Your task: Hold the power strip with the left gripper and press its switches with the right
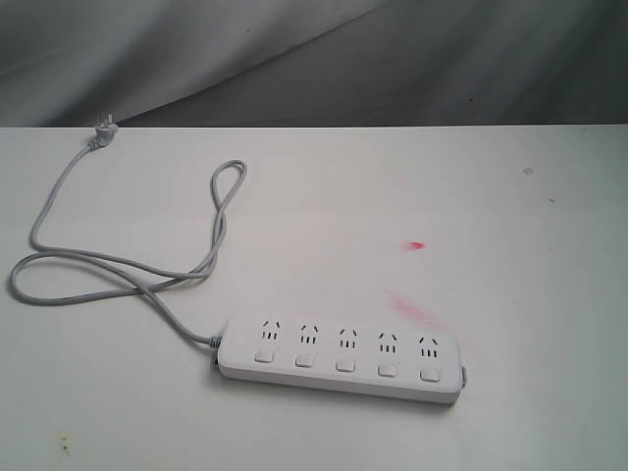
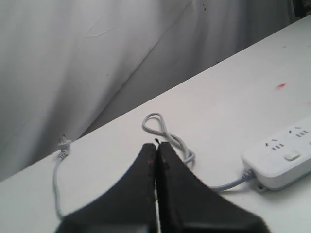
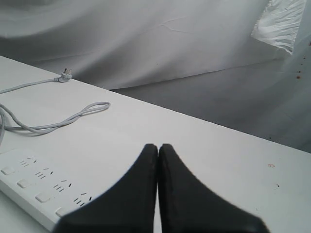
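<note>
Strip: power strip [image 1: 340, 355] lies flat, centre, close to the near edge of the table [image 1: 510, 216]; switches [image 1: 344, 364] along its near side
Cord: cord [image 1: 118, 265] loops far-left to the plug [image 1: 106, 128] at the far edge
Left gripper: left gripper [image 2: 156, 160] fingers together, empty, off the cord end
Right gripper: right gripper [image 3: 158, 148] fingers together, empty
Room: I see bare tabletop right of and beyond the strip

The left gripper [image 2: 156, 144] was closed tight on nothing. The power strip [image 2: 286, 162] lay at its two o'clock, its cord [image 2: 170, 138] looped at twelve and its plug [image 2: 64, 142] at ten.
</note>
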Tool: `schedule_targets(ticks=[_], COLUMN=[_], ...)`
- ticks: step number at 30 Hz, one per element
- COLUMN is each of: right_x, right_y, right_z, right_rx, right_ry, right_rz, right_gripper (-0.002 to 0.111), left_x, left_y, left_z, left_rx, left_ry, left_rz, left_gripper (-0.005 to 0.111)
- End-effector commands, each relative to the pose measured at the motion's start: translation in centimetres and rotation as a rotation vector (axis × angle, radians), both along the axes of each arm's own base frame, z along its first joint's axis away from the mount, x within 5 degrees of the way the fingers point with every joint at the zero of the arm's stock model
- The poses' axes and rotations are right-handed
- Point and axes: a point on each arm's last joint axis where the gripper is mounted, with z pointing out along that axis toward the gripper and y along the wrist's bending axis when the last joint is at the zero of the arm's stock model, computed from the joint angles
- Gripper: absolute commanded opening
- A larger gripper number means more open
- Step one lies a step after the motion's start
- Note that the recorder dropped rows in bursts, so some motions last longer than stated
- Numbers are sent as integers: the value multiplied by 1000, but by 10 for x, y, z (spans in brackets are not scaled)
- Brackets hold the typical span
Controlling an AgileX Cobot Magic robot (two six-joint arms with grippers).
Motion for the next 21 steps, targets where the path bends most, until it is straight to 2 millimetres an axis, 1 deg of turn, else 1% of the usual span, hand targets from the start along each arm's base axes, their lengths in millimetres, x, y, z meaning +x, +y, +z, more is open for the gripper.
schedule_targets(ticks=[1, 7, 9, 10, 13, 15, 17, 19, 21], right_x=[0, 0, 0, 0, 0, 0, 0, 0, 0], right_y=[-1, -1, -1, -1, -1, -1, -1, -1, -1], right_z=[0, 0, 0, 0, 0, 0, 0, 0, 0], right_rx=[10, 10, 10, 10, 10, 10, 10, 10, 10], right_ry=[-9, -9, -9, -9, -9, -9, -9, -9, -9], right_rz=[-7, -7, -7, -7, -7, -7, -7, -7, -7], right_gripper=[0, 0, 0, 0, 0, 0, 0, 0, 0], left_x=[1, 1, 1, 0, -1, -3, -5, -6, -5], left_y=[2, 1, 1, 1, 2, 6, 10, 11, 10], left_z=[3, 11, 14, 17, 28, 39, 47, 49, 46], left_rx=[128, 110, 66, -4, -286, -551, -751, -804, -794], left_ry=[-81, -168, -197, -208, -260, -320, -370, -382, -344], left_rz=[8, 7, 7, 7, 12, 13, 0, -10, -8], left_gripper=[0, 0, 0, 0, 0, 0, 0, 0, 0])
